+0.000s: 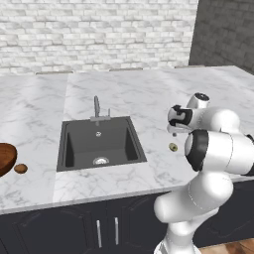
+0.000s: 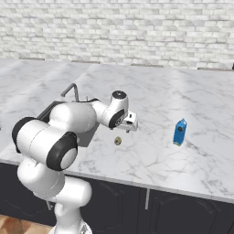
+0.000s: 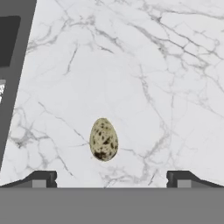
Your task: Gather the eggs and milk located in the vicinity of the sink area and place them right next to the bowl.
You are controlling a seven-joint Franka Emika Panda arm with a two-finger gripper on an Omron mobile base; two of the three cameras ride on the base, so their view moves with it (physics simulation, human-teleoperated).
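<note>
Hovering above the marble desk (image 2: 155, 114), the gripper (image 3: 111, 178) has its jaws spread wide and holds nothing; in the hand view both dark fingertips (image 3: 43, 178) stand far apart at the lower edge.

Pale speckled egg (image 3: 103, 139) lies on the desk just below the gripper, between the lines of the two fingertips, not touching either. The same egg appears in the left base view (image 1: 173, 147) and the right base view (image 2: 117, 140), resting on the desk just under the hand.

Milk (image 2: 179, 132), a blue carton, stands upright on the desk, well apart from the gripper, on the side away from the sink.

Sink (image 1: 99, 144), a dark grey basin with a faucet (image 1: 97, 106) at its back rim, sits near the gripper on its other side; its edge shows at the left of the hand view.

Bowl (image 1: 5, 158), reddish-brown, is beyond the sink, far from the gripper, cut by the frame edge. Reddish-brown egg (image 1: 20, 168) lies just beside the bowl, apart from it.
</note>
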